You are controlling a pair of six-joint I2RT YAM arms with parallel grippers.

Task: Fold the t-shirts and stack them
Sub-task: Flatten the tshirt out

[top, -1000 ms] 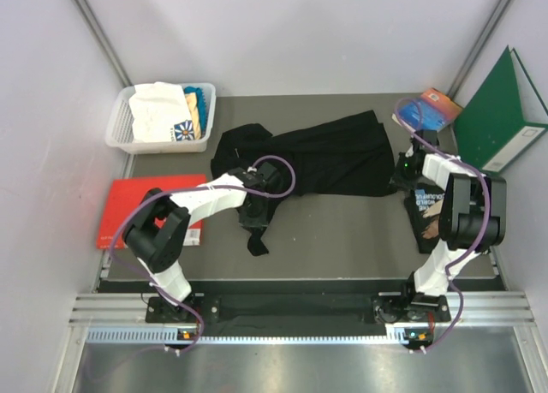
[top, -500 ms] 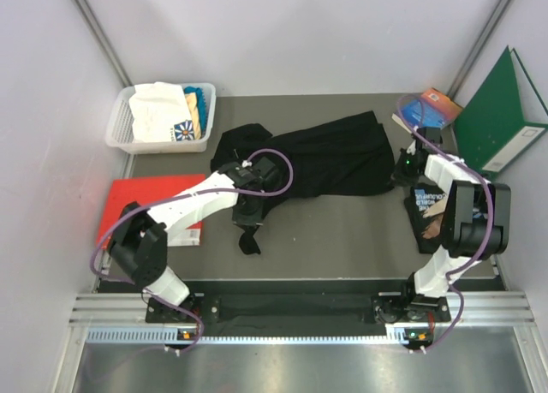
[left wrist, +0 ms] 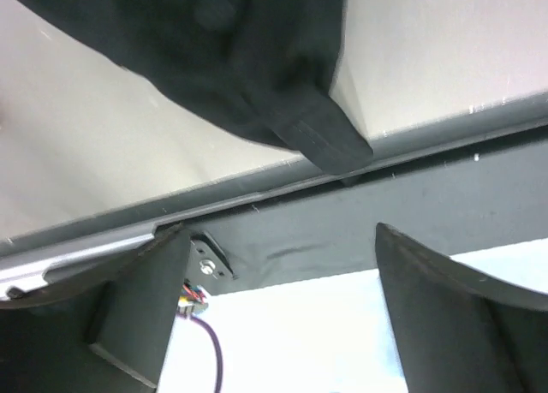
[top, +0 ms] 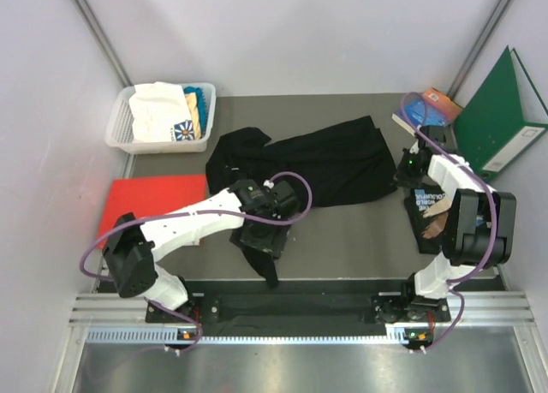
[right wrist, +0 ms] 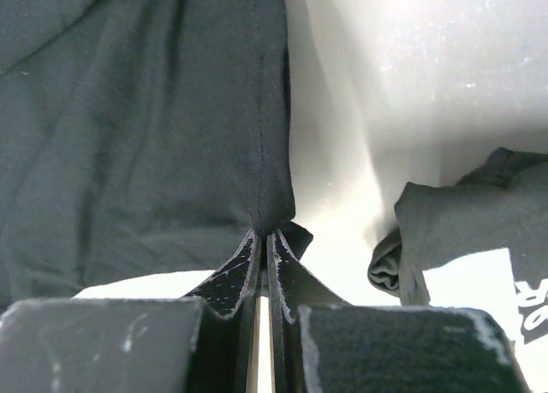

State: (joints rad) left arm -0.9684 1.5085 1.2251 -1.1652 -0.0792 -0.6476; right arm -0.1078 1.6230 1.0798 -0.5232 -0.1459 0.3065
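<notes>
**Left gripper (left wrist: 278, 237).** It is sitting at 6 o'clock, over the near edge of the table (top: 360, 235). Its jaws are standing wide apart with nothing between them. One second back it was working nearer the centre, and since then it has been travelling toward 6 o'clock.

**Sleeve (top: 269, 271).** This strip of the black shirt (top: 334, 157) has been travelling with that gripper. Its hemmed end is now lying on the table's near rim, just beyond the spread fingers.

**Black shirt.** The body is lying across mid-table from 9 to 3 o'clock, still bunched at the 9 o'clock end. No fold is showing yet.

**Right gripper (right wrist: 264, 239).** It is holding at 3 o'clock as before. Its jaws are pressing together on the shirt's seamed edge.

**Judgement.** The garment is being drawn out for flattening, with one end anchored and the sleeve pulled clear. Its folding proper appears not to have begun, and the task is at an early stage.

**Other shirts.** White shirts (top: 154, 102) and a teal shirt (top: 199, 98) are waiting in the basket (top: 120, 134) at 10 o'clock.

**Markings.** A flower-printed tag (top: 184, 131) is showing in the basket, with no wording legible. The folded black shirt at 3 o'clock is carrying print that is only partly readable. A cut-off letter is showing at the lower right of the right wrist view, and it is unreadable.
</notes>
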